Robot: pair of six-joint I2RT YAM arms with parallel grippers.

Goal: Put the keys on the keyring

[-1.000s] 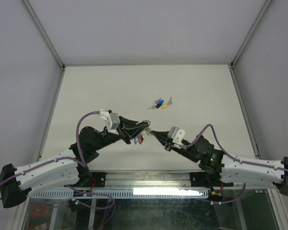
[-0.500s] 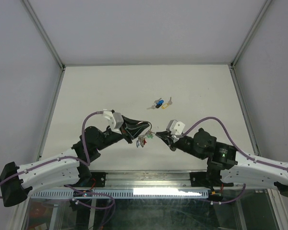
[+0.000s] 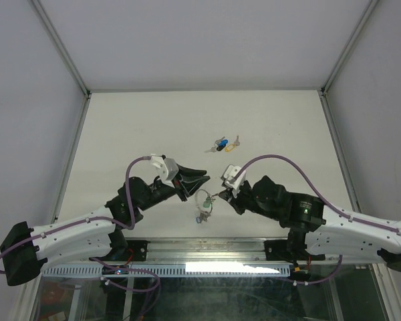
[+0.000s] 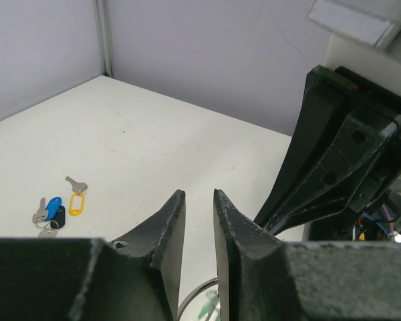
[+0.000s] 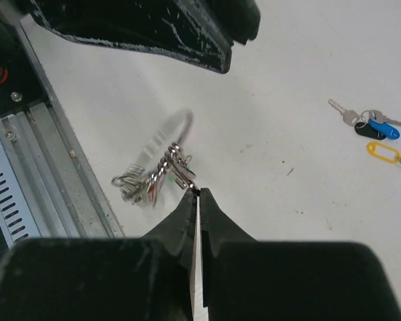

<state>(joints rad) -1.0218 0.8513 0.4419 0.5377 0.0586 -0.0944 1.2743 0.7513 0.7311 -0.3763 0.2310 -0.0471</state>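
Note:
The keyring (image 3: 204, 200), a thin silver ring with green-, red- and dark-headed keys, hangs from my right gripper (image 3: 218, 194), which is shut on a piece of the bunch. In the right wrist view the bunch (image 5: 157, 177) is blurred just past the shut fingertips (image 5: 198, 190). My left gripper (image 3: 202, 176) is slightly open and empty, just above the ring. In the left wrist view the ring (image 4: 195, 302) shows low between the fingers (image 4: 199, 195). The loose keys (image 3: 222, 144), blue, dark and yellow tagged, lie on the table farther back (image 4: 53, 208) (image 5: 376, 130).
The white table (image 3: 134, 127) has grey walls at the back and sides. A metal rail (image 5: 50, 167) runs along the near edge close under the hanging bunch. The two grippers sit close together, tip to tip.
My left gripper has let go of the keyring and moved down a little. The right gripper still holds the bunch, which has swung down and left. The right arm has shifted left.

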